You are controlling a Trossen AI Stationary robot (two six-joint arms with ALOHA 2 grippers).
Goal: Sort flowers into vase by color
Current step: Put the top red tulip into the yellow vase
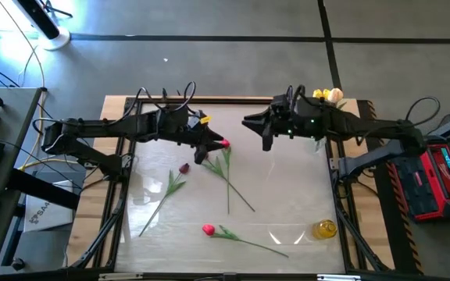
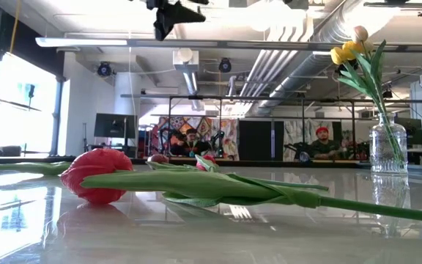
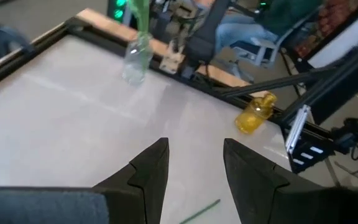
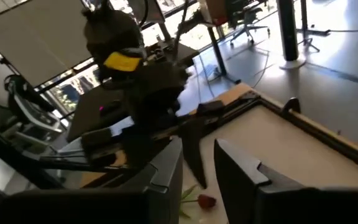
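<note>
The bench (image 1: 287,222) is surfaced in glossy white and framed by a wooden border. A grey floor (image 1: 209,47) crossed by dark seams is seen around it. Exposed ducts (image 2: 299,44) and pipes are carried under the ceiling. A bright window (image 2: 20,103) is located at one side. Two seated persons (image 2: 321,144) are seen at the far wall.

Lying scattered across the middle of the table (image 1: 303,195): four flowers (image 1: 223,166). Standing at the far right corner: a vase (image 1: 328,98) holding more stems; sitting near the right corner closer in: a small jar (image 1: 324,229).
</note>
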